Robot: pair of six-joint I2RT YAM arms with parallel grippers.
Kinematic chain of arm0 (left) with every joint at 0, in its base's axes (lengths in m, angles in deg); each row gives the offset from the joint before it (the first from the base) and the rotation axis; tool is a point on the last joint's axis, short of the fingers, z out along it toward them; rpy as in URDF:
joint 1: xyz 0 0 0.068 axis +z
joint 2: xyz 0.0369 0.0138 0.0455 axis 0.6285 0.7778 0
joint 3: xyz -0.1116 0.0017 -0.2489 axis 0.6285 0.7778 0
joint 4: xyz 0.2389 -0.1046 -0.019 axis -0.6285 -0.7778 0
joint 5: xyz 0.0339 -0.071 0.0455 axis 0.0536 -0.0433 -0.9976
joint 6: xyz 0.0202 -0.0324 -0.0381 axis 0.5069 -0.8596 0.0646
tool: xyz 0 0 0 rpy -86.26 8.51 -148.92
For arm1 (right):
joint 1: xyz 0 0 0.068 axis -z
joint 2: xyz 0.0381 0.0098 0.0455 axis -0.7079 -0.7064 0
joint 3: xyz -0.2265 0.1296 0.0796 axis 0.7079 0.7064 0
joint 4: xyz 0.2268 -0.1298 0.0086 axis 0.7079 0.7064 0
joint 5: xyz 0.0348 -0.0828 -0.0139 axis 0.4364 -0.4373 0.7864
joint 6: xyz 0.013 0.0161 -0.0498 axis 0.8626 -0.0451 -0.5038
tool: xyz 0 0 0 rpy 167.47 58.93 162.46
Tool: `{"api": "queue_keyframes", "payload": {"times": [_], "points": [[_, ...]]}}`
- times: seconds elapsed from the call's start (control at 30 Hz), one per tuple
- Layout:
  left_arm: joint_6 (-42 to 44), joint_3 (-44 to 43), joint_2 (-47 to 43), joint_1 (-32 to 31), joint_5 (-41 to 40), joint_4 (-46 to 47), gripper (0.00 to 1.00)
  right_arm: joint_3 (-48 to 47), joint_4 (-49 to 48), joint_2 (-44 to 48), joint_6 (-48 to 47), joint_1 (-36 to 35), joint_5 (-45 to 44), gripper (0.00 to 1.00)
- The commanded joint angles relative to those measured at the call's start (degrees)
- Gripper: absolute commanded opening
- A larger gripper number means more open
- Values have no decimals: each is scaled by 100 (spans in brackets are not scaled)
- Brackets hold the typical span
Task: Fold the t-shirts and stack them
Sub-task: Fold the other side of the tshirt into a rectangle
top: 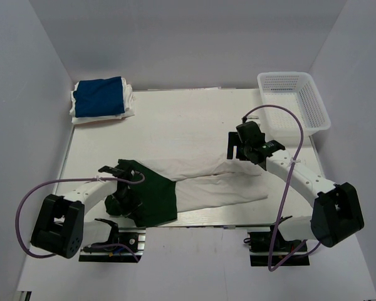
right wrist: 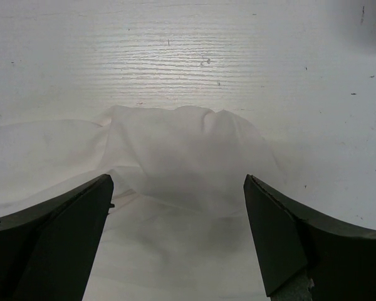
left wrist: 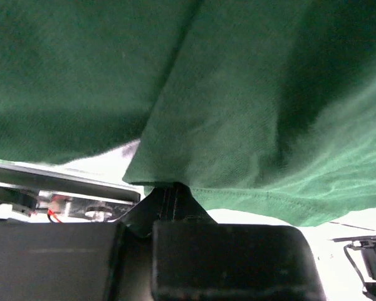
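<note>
At 8 o'clock the left gripper [top: 126, 199] pinches the green shirt [top: 155, 193], which overlaps the white shirt [top: 207, 183] at centre; dragging could rumple the 2 together. At 3 o'clock the right gripper [right wrist: 178, 182] hangs spread over the white shirt's end.

Left arm [top: 81, 189], right arm [top: 305, 177]: white links, black joint housings, looping purple cables [top: 18, 218]; black wedge-shaped fingers [right wrist: 288, 241].

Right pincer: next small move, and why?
Probably lower the right pincer straight down and close on the bunched end of the white cloth. Its jaws stand open over that hump, gripping nothing, while the left pincer seems to pinch the dark green shirt at its hem.
</note>
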Motion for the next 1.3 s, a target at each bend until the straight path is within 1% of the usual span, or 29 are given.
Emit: {"api": "queue_keyframes", "payload": {"times": [0.0,0.1,0.13,0.2,0.23,0.3,0.33,0.37,0.47,0.5,0.53,0.57,0.63,0.67,0.77,0.83,0.87,0.9,0.97,1.03,1.07,1.1,1.13,1.17,1.27], "points": [[-50,-304,-115,-59,-112,-194,0,19,-74,193,-13,6,-80,90],[248,-866,-317,-59,-164,-756,0,63,-109,194,-22,14,-54,90],[431,-1033,-387,-59,-164,-880,2,54,-118,168,-22,23,-62,90],[582,-1525,-335,-59,-95,-1056,4,89,-171,141,4,23,-1,90],[704,-1805,-283,-59,-16,-1057,4,107,-188,106,4,14,25,90],[863,-2053,-55,-59,55,-961,4,107,-206,97,4,23,52,90],[1029,-2280,51,-59,-23,-908,4,98,-206,53,4,32,43,90],[1083,-2387,165,2,-119,-908,0,81,-171,53,-13,23,26,90],[1145,-2844,640,82,-830,-1153,0,72,-180,71,-92,23,-36,90],[1093,-2967,754,82,-1198,-1267,0,28,-136,79,-110,23,-88,90],[1092,-3168,885,82,-1375,-1494,0,19,-136,88,-128,14,-89,90],[936,-3266,887,82,-1760,-1618,0,37,-153,106,-145,23,-132,90],[865,-3485,887,82,-2061,-1812,0,45,-153,123,-189,23,-176,90],[733,-3486,826,134,-2289,-2013,0,46,-171,89,-224,32,-159,90],[610,-3338,764,135,-2353,-2120,0,63,-223,62,-224,32,-177,90],[425,-3004,764,135,-2300,-2182,0,46,-215,18,-225,32,-168,90],[424,-2881,764,135,-2048,-2182,0,63,-223,0,-233,32,-168,90],[424,-2610,764,135,-1897,-2121,8,63,-206,-8,-242,32,-159,90],[424,-2398,764,135,-1660,-2050,20,54,-215,-35,-277,32,-177,90],[424,-2335,764,135,-1754,-2120,46,37,-215,-52,-295,23,-203,90],[346,-2335,825,135,-1921,-2208,62,37,-215,-52,-295,32,-220,90],[345,-2466,877,135,-1922,-2269,86,19,-232,-61,-338,32,-238,90],[345,-2519,878,135,-2001,-2322,96,19,-232,-79,-348,32,-230,90],[345,-2580,878,135,-2001,-2323,100,-33,-241,-70,-365,32,-221,90],[416,-3036,1053,135,-2001,-2323,100,-138,-259,-123,-348,32,-221,90]]}}
